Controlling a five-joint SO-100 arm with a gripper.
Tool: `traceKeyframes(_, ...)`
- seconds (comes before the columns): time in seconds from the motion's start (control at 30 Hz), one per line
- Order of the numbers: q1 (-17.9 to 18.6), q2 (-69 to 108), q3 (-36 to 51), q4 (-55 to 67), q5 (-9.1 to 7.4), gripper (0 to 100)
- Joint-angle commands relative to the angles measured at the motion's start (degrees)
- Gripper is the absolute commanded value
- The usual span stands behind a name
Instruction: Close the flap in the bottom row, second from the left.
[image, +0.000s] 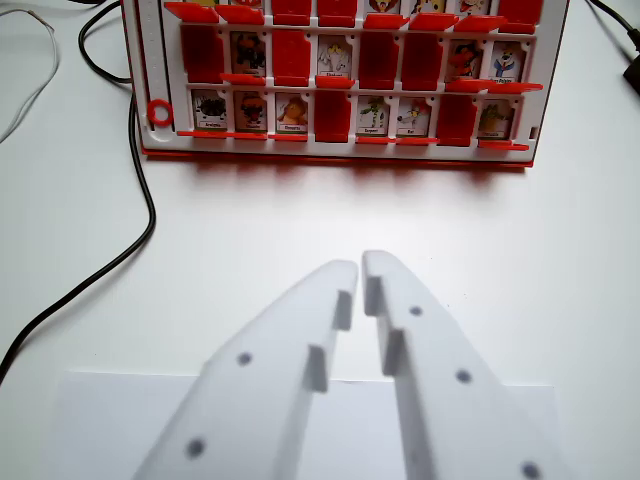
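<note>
A red and white flap board lies at the top of the wrist view on a white table. In its bottom row the second flap from the left shows a picture card, as do its neighbours on both sides. The fourth flap shows only plain red. My white gripper fills the lower middle of the view, well short of the board and below that flap. Its fingertips nearly touch and nothing is between them.
A black cable runs down the left from the board's left corner. A thin white cable lies at the far left. A white sheet of paper lies under the gripper. Another dark cable is at the top right.
</note>
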Motion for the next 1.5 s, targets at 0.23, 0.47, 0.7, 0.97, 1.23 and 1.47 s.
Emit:
traceKeyframes(0.23,0.00,-1.14,-3.34,-1.05,-0.18,0)
traceKeyframes(0.47,0.00,-1.85,-2.90,-2.20,-0.35,0)
traceKeyframes(0.7,-0.97,-5.71,-2.29,-6.15,-0.97,0)
traceKeyframes(0.97,-2.55,-13.27,-0.62,-12.66,-2.72,0)
traceKeyframes(1.23,-4.92,-20.65,4.48,-21.62,-4.04,0)
traceKeyframes(1.47,-5.80,-32.52,6.59,-33.13,-3.87,0)
